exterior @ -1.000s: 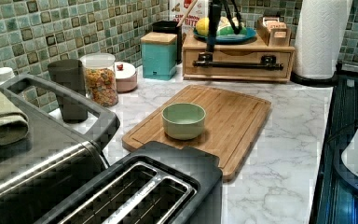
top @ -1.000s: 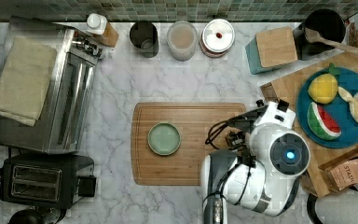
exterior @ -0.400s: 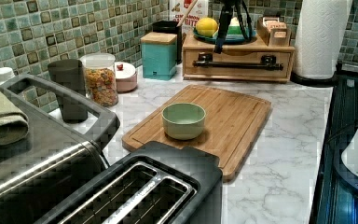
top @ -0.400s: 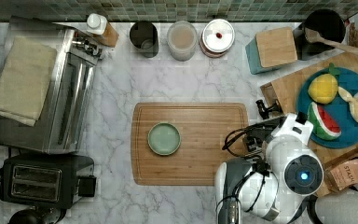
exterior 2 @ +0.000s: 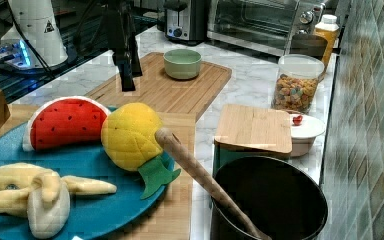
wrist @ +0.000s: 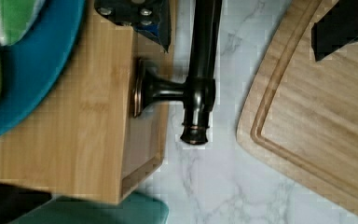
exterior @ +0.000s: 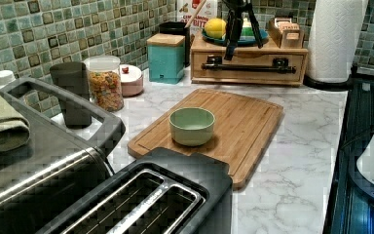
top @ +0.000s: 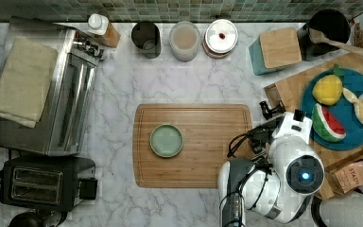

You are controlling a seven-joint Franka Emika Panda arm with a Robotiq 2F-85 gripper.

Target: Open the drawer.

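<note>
**Claw open over the shut drawer's handle**

I count one drawer (exterior: 250, 76), with one long black handle (exterior: 248, 67) held on two short posts. It sits shut in the front of the wooden box (exterior: 202, 46) at the far end of the worktop (top: 123, 94), at the top view's right. One blue plate (top: 354, 137) lies on top of the box with three toy fruits on it. There is one cutting board (top: 208, 156) with one green bowl (top: 166, 140) on it.

The claw (exterior: 245, 51) is open. In the left view it points down just above the handle, with its two fingers spread wide. In the wrist view the bar runs between the two dark fingers, and neither one touches it.

Some things are hard to see. From the top, my arm (top: 298, 175) covers part of the box and hides the drawer front. The wrist view cuts off one end of the bar and most of both fingers.

Since a second ago, the arm has moved toward the top view's right and the claw has come lower. The drawer has not moved.
</note>
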